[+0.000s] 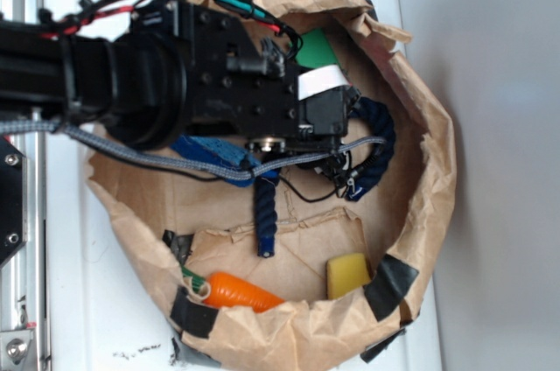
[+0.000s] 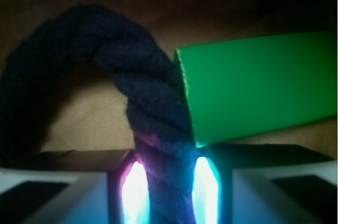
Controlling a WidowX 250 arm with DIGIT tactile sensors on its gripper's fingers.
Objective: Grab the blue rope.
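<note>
Legible text: none | Labels, brands, numbers, signs: none readable in exterior or wrist view | White patch on the arm (image 1: 321,83): blank as far as can be seen

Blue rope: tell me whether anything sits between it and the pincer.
Nothing visible does. In the wrist view the blue rope already runs between the pincer's two fingers. A green block lies right beside the rope, not between it and the fingers.

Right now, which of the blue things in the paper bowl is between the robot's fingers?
The thick dark navy twisted rope runs between the gripper fingers. The flat light-blue sponge lies apart under the arm, and it is paler and not twisted.
</note>
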